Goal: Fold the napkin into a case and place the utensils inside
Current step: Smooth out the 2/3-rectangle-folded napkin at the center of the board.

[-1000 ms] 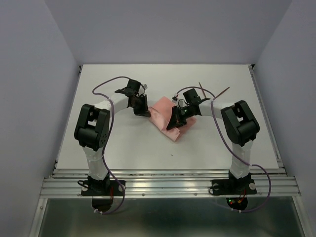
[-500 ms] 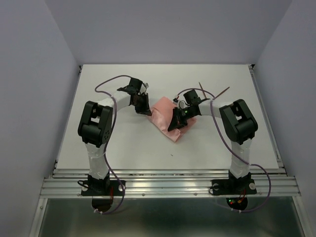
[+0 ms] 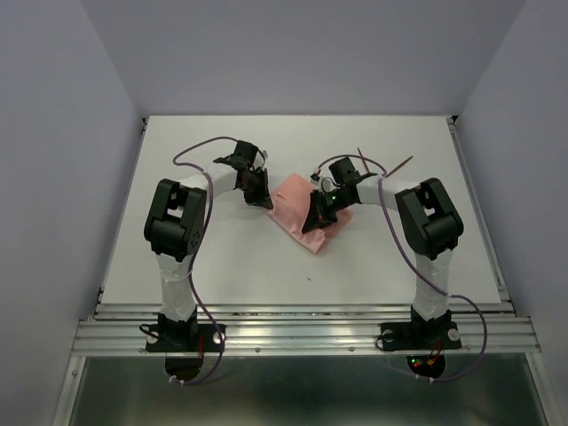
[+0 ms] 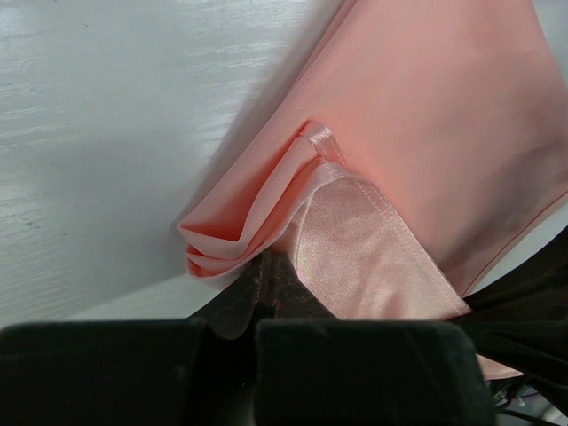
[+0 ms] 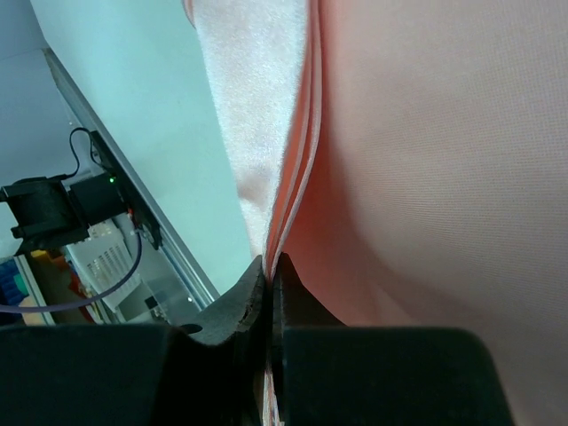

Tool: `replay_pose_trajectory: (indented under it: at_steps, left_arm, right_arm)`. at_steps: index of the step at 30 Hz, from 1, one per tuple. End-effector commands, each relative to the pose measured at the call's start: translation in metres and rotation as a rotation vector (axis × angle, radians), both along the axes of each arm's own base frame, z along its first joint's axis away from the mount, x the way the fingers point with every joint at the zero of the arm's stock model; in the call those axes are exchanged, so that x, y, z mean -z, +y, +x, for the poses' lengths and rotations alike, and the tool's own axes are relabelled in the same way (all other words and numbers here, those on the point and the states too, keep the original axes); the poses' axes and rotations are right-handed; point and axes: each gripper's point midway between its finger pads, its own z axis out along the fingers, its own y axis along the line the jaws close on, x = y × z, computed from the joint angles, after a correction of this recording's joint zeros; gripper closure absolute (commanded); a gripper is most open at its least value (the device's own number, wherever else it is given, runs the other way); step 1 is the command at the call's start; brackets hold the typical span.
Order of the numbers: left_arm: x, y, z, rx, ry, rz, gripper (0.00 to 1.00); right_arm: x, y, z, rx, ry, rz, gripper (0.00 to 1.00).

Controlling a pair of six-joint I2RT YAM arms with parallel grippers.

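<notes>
The salmon-pink napkin lies creased at the middle of the white table, partly folded over on itself. My left gripper is shut on its left corner; in the left wrist view the fingertips pinch bunched layers of the napkin at the gripper. My right gripper is shut on the napkin near its front edge, the stacked layers of the napkin running into the closed gripper. Two thin reddish-brown utensils lie on the table behind the right arm, apart from the cloth.
The white table is boxed in by pale walls on three sides. A metal rail runs along the near edge by the arm bases. Purple cables loop over both arms.
My left gripper has drawn the napkin's left corner a little to the right and away from the bases. The right gripper has barely shifted and keeps its hold.
</notes>
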Motion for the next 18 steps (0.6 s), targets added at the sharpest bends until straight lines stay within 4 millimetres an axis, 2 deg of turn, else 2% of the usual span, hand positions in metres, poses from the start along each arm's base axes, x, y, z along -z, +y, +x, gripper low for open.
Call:
replay_pose_trajectory:
  at_steps: [1, 6, 11, 18]
  left_arm:
    - [-0.027, -0.001, 0.011, -0.009, -0.071, -0.015, 1.00]
    - [-0.036, 0.000, 0.012, -0.014, -0.091, -0.023, 1.00]
    - [-0.035, 0.000, 0.011, -0.010, -0.088, -0.022, 1.00]
    - [-0.040, 0.000, 0.013, -0.011, -0.101, -0.027, 1.00]
  right_arm:
    - [-0.027, 0.001, 0.020, -0.021, -0.111, -0.001, 0.99]
    - [-0.027, 0.002, 0.028, -0.021, -0.117, -0.026, 0.99]
    - [-0.024, 0.002, 0.040, -0.023, -0.134, -0.058, 0.99]
    - [-0.005, -0.002, 0.041, -0.028, -0.114, -0.102, 0.99]
